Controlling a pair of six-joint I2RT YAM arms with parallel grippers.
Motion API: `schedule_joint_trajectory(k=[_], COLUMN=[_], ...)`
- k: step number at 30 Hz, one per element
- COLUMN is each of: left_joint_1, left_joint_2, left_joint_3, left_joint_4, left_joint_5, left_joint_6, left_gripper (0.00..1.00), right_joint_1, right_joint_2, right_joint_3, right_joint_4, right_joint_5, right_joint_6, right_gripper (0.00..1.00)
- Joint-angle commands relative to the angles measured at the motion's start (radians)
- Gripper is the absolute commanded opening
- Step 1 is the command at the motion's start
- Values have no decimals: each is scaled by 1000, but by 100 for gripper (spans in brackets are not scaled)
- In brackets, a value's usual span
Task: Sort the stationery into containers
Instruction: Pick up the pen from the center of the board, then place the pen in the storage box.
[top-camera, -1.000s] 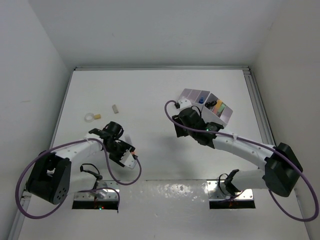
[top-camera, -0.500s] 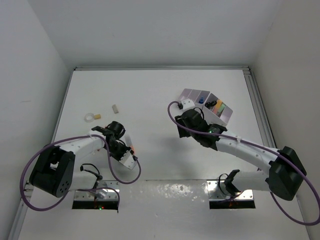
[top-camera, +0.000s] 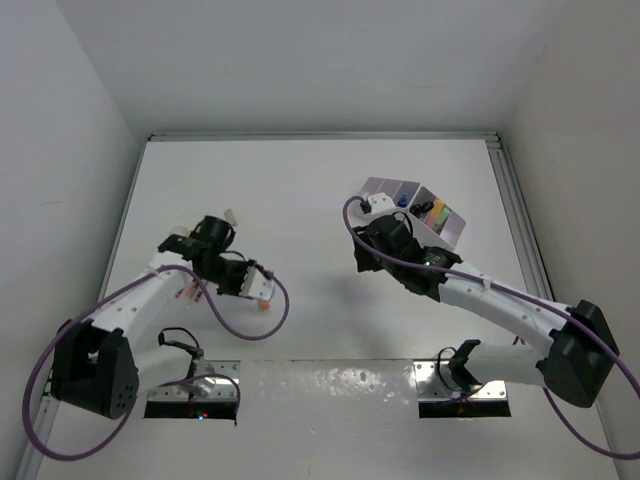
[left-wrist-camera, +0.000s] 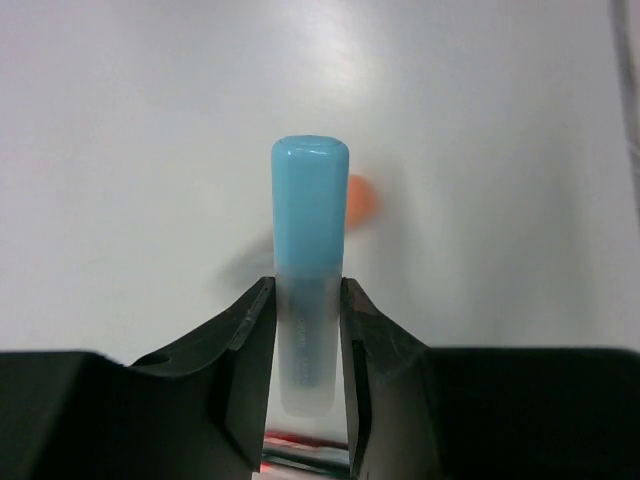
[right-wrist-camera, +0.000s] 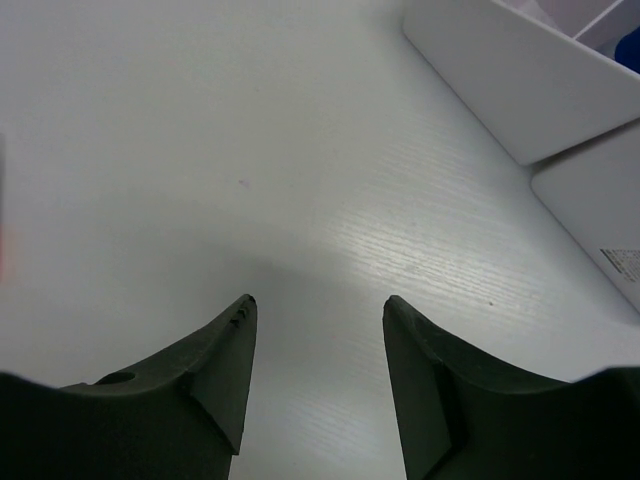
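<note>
Change: jaws of L gripper (left-wrist-camera: 307, 285) have been brought in onto a blue marker (left-wrist-camera: 310, 220); a grip is now made.
L gripper: narrowed, not fully shut. The marker is pinched at its clear lower barrel, blue cap end sticking out past the tips.
Marker pos.: held straight along the fingers, in line w/ the wrist view. It appears lifted off the table (left-wrist-camera: 120, 150), though the gap can't be confirmed.
Task meaning: pick judged done for this item. Handover to the R gripper is judged to be next, w/ release not yet made.
R gripper (right-wrist-camera: 318, 300): part open, nothing held, hanging over bare table just beside the organiser wall (right-wrist-camera: 500, 90).
Organiser: a blue item and some coloured pieces are seen inside its far compartments; which ones can't be told.
Vs. 1 s ago: L arm has been swung up and away toward the far L, wrist turned; the jaws were wider then. R arm is barely shifted, a little nearer the organiser.
Left on table: an orange bit (top-camera: 264, 306), blurred behind the marker in the L wrist view; type can't be told.
</note>
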Motion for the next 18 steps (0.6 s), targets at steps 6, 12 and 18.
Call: schedule_joint_trajectory(k=[6, 12, 18], left_joint_1=[1, -99, -151], left_joint_2=[-281, -283, -262], left_joint_3=[42, 49, 91], left_joint_4=[792, 977, 995], left_joint_5=[139, -148, -170], left_joint_6=[-1295, -1518, -1534], left_gripper=[0, 0, 0], right_joint_1=[19, 101, 143], right_joint_2=[-81, -43, 74], right_joint_3=[146, 175, 235], right_joint_4=[204, 401, 490], right_joint_5=[-166, -255, -284], right_joint_6=[168, 163, 186], right_gripper=[56, 68, 66])
